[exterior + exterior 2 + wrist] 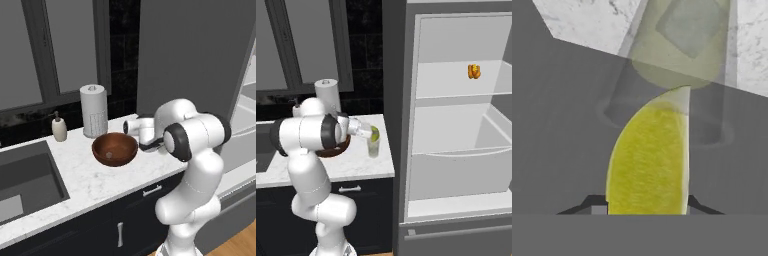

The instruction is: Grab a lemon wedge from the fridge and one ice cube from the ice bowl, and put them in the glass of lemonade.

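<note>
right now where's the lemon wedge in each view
left base view: hidden behind the arm.
right base view: left of centre, lemon wedge in the gripper above the glass of lemonade.
hand view: lower centre, wedge between the fingertips, glass beyond.
shared landmark: white marble counter.

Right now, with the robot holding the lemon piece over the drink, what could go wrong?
The lemon wedge sits pinched in the fingers just above the glass of lemonade. If it is let go a little off centre, it might hit the rim and land on the counter. The glass stands near the counter's edge, so a bump from the hand could perhaps tip it. The fridge is also open, so food like the orange item may warm.
</note>
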